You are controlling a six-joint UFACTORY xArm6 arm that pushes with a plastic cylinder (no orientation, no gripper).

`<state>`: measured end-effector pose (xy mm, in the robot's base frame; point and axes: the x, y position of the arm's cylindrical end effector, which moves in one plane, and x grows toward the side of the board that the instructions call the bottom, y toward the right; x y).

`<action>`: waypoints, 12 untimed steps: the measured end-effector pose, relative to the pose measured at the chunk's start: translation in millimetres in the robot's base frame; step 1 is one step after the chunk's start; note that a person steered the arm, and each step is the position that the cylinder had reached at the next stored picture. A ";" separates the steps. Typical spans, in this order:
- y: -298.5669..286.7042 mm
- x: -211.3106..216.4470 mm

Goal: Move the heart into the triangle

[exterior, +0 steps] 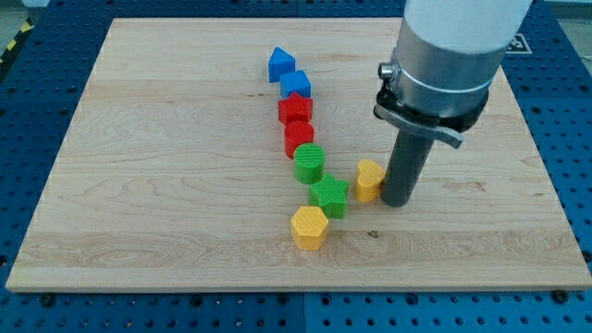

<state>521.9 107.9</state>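
A yellow block (369, 179) that looks heart-shaped lies right of centre on the wooden board (139, 185). My tip (400, 201) stands right beside its right side, touching or nearly touching it. A blue triangle-like block (281, 64) lies near the view's top centre, at the head of a line of blocks and far up-left of the yellow heart. Between them the line runs down: a blue block (295, 84), a red star (295, 109), a red block (299, 139) of unclear shape, and a green cylinder (309, 163).
A green star (329, 195) lies just left of the yellow heart. A yellow hexagon (309, 227) lies below the star. The arm's thick grey body (444, 55) hangs over the view's upper right. A blue perforated table surrounds the board.
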 end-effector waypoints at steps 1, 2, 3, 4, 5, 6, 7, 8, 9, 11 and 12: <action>0.0 5.1; -1.7 31.1; -16.3 29.1; -25.0 19.0; -25.0 7.6; -25.0 -9.4; -25.9 -25.3; -25.9 -45.7; -26.2 -64.0; -26.3 -56.8; -30.1 -56.2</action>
<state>465.7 77.8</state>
